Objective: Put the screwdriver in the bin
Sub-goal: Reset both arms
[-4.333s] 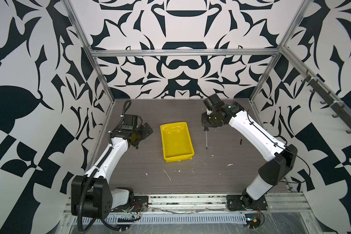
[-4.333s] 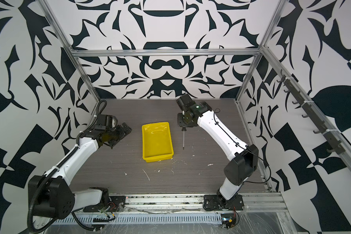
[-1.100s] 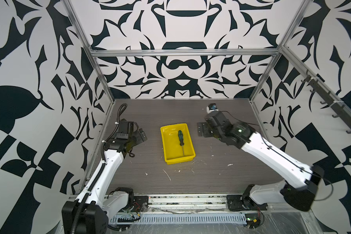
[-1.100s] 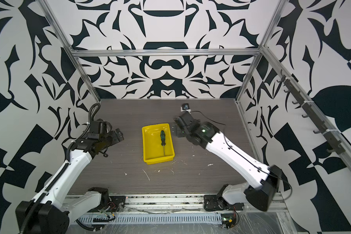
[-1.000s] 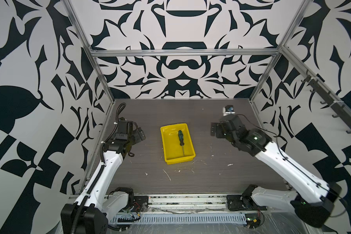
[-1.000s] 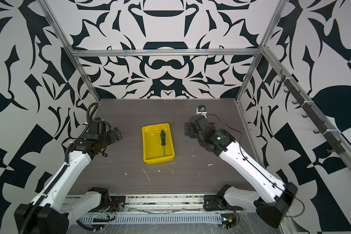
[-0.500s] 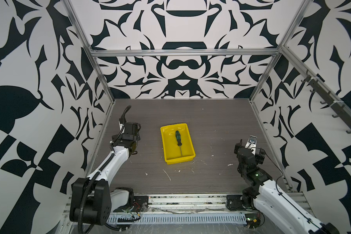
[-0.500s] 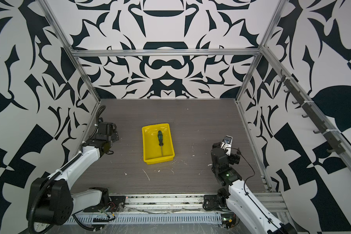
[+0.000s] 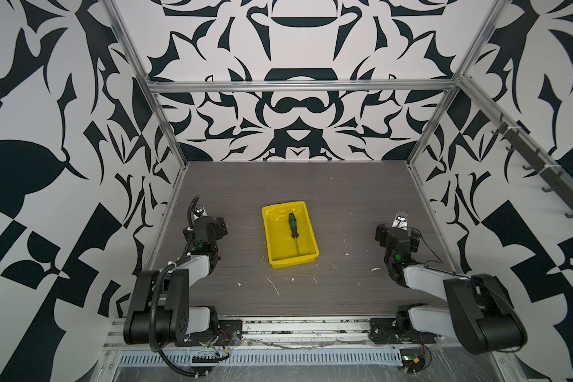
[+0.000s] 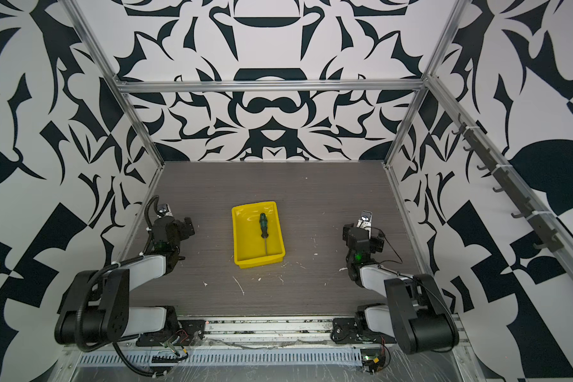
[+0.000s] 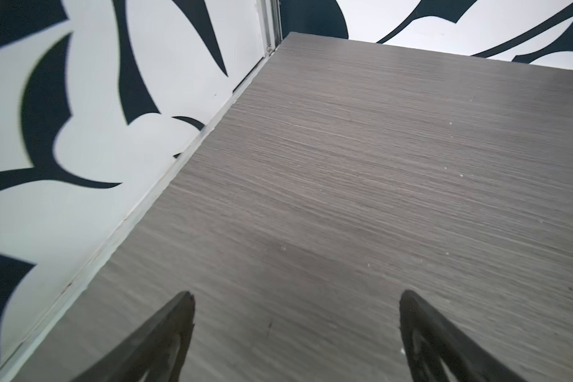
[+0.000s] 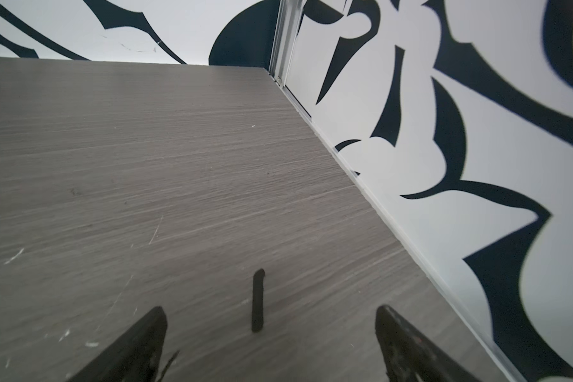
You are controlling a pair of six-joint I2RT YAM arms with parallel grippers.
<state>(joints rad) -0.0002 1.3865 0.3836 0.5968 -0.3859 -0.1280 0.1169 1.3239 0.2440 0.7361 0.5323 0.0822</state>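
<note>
Screwdriver (image 9: pixel 293 228): flat inside yellow bin (image 9: pixel 281 248), handle far, tip near. Bin: mid-table (image 9: pixel 344 198). Left gripper (image 11: pixel 295 297): jaws apart, empty. Right gripper (image 12: pixel 270 308): jaws apart, empty.

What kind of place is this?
Probably a robotics lab test cell: a white-and-black left robot arm and right robot arm mounted at a grey wood-grain tabletop, enclosed by aluminium frame bars and black-and-white patterned wall panels. On it sits a yellow plastic bin holding a green-and-black screwdriver.

screwdriver (image 9: pixel 293 225) lies in bin (image 9: pixel 280 261).
</note>
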